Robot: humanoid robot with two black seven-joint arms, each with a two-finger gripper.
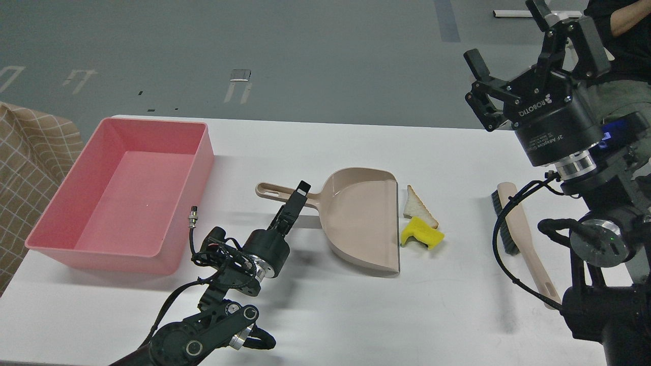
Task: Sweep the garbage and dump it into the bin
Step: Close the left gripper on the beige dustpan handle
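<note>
Right now the left gripper (300, 192) sits on the dustpan (362, 219) handle, which points at the bin (118, 195); its grip is unclear. The right gripper (513, 53) is spread, up above the brush (511, 223).

I note 1 beige dustpan (358, 218) lying flat on the white table (325, 305), handle pointing left. 1 beige-handled brush (516, 229) with dark bristles lies well apart. Checked tan fabric (30, 162) sits beyond the table's left edge.
</note>
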